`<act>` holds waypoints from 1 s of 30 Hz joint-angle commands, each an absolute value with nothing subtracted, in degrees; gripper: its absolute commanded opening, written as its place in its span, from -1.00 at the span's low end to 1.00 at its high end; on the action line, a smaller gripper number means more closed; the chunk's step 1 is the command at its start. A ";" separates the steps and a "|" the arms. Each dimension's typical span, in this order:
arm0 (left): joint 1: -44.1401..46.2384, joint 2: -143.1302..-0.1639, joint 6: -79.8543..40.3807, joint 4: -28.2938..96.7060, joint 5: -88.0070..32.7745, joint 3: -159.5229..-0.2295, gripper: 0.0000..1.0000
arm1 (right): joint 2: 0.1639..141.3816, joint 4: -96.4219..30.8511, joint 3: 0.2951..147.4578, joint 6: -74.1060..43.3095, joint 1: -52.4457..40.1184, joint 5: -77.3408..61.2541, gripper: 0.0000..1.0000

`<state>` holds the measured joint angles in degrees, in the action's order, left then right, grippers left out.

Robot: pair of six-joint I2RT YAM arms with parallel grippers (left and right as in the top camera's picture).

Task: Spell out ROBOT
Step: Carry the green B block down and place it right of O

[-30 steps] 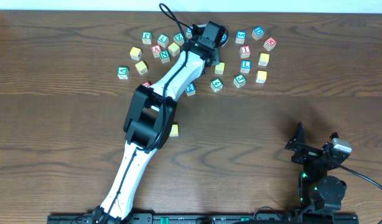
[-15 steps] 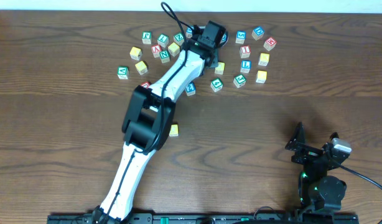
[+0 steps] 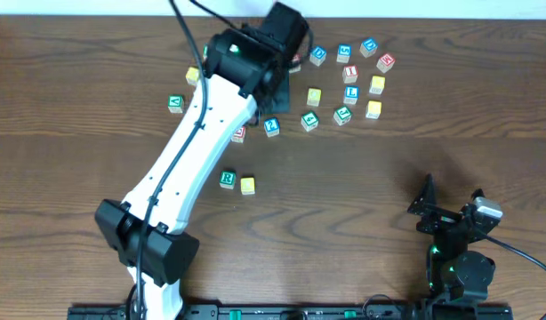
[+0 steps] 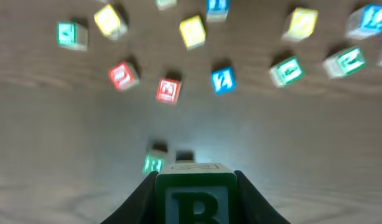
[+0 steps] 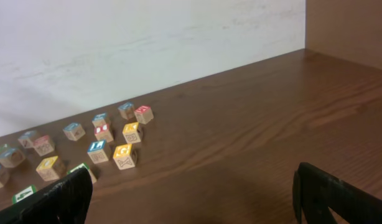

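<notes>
My left gripper [image 4: 195, 185] is shut on a green block with the letter B [image 4: 195, 202] and holds it raised above the table; from overhead the gripper [image 3: 271, 62] is over the back block cluster and the held block is hidden. A green R block [image 3: 227, 180] and a yellow block [image 3: 247, 185] lie side by side in mid-table. They show blurred in the left wrist view [image 4: 155, 163], ahead of the held block. My right gripper [image 5: 194, 196] is open and empty at the front right, also seen from overhead [image 3: 451, 209].
Several loose letter blocks lie scattered at the back of the table [image 3: 344, 71], among them red [image 4: 168, 89], blue [image 4: 223, 80] and green [image 4: 286, 70] ones. A white wall runs along the far table edge [image 5: 147, 43].
My left arm has risen and swung back from the block cluster with the B block in its jaws. The R and yellow blocks in mid-table are now uncovered. The right arm has not moved.
</notes>
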<state>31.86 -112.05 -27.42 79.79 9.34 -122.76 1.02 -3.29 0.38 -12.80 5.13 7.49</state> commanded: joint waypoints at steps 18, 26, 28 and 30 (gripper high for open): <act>35.44 -113.51 -46.17 45.28 6.81 -76.23 -0.57 | 0.75 -3.49 0.32 -13.21 5.26 7.79 0.98; 36.45 -113.51 -46.46 44.60 3.64 -76.18 -0.57 | 0.75 -3.49 0.32 -13.21 5.26 7.79 0.99; 36.47 -113.51 -46.46 44.62 3.60 -76.18 -0.57 | 0.75 -3.49 0.32 -13.21 5.26 7.79 0.99; 36.67 -113.60 -46.50 44.62 2.98 -76.16 -0.57 | 0.75 -3.49 0.32 -13.21 5.26 7.79 0.99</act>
